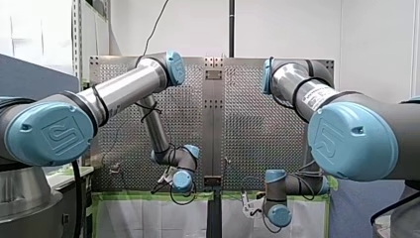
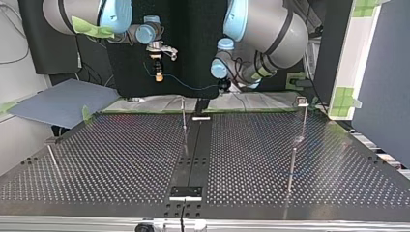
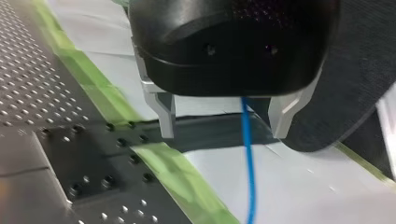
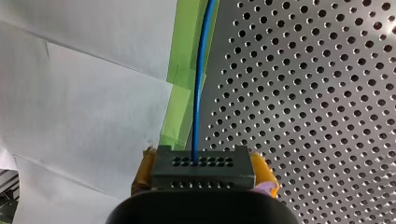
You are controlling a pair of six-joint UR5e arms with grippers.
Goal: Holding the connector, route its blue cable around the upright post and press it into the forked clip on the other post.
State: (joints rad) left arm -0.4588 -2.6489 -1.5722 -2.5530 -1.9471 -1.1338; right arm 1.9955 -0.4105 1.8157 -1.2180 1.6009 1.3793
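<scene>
In the top view, my right claw [image 2: 157, 73] is hovering at the left, beyond the bench's [image 2: 121, 159] far edge, its yellow pads [image 4: 262, 169] pinching the dark connector [image 4: 201, 168]. The blue cable [image 2: 193, 88] is sagging rightward to my left claw [image 3: 224, 133], passing between its spread metal fingers [image 3: 167, 116].

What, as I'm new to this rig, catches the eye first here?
A thin blue cable hangs in mid-air past the perforated metal table's far edge. My yellow-padded right hand clamps its dark grey holed connector; it passes between my black left hand's spread metal fingers.
</scene>
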